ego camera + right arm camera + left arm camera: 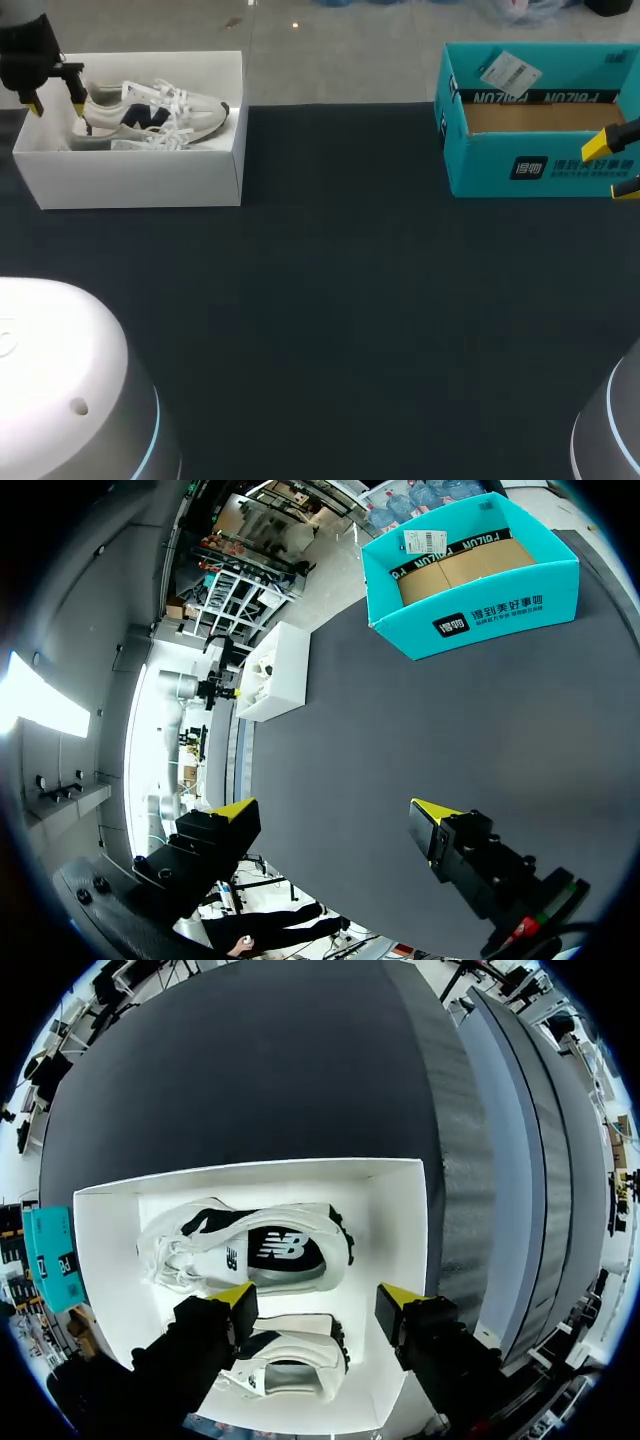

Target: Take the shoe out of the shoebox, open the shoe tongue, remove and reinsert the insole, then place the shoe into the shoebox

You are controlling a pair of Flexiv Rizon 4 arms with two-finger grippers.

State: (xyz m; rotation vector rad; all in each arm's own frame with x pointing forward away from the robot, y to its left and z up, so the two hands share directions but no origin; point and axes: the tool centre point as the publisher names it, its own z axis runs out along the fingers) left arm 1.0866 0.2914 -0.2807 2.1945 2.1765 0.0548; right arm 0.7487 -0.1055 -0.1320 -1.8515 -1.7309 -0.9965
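Note:
A white shoebox (140,180) stands at the table's far left with two white sneakers with dark logos in it. One shoe (150,110) stands on its sole, and the second shoe (290,1355) is beside it. My left gripper (57,106) hangs over the heel end of the box. Its fingers are open in the left wrist view, and the left gripper (318,1300) straddles the heel of the second shoe without clearly touching it. The first shoe (250,1250) lies just ahead of it. My right gripper (612,167) is open and empty at the right edge.
A teal cardboard box (540,120) stands open at the far right, with a tag on its back wall, right behind my right gripper. In the right wrist view the teal box (470,580) is far ahead of the right gripper (335,815), across dark tabletop (340,300).

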